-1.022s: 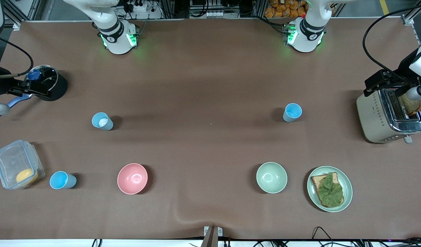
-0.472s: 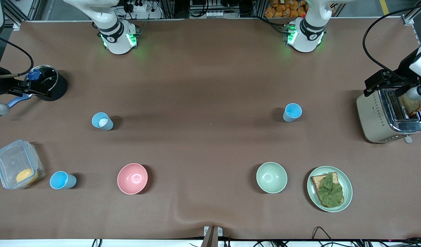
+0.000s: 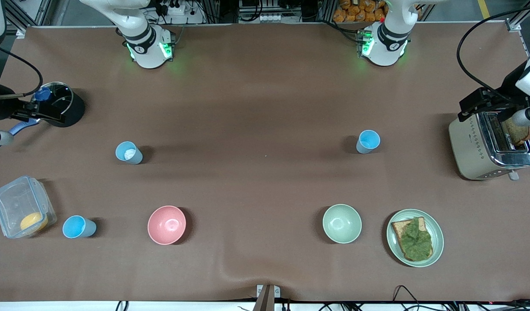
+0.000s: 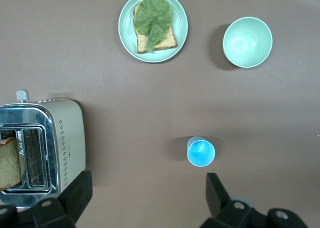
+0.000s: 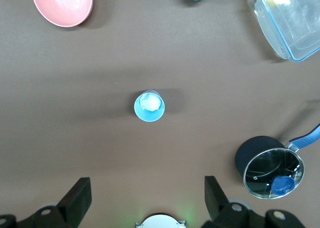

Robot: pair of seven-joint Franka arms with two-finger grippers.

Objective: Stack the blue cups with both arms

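We are seeing both end effectors high, fingers apart, holding nothing: left end effector (image 4: 145,200) hanging over sky-blue cup (image 4: 201,152), right end effector (image 5: 145,200) over grey-blue cup (image 5: 149,106); both cups standing upright on surface (image 3: 256,129), well apart

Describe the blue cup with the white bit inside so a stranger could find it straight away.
Start at the black pot with the glass lid at the right arm's end of the table. Nearer the front camera from there, before the pink bowl, stands a small grey-blue cup. Unlike the other two blue cups, it holds a white bit.
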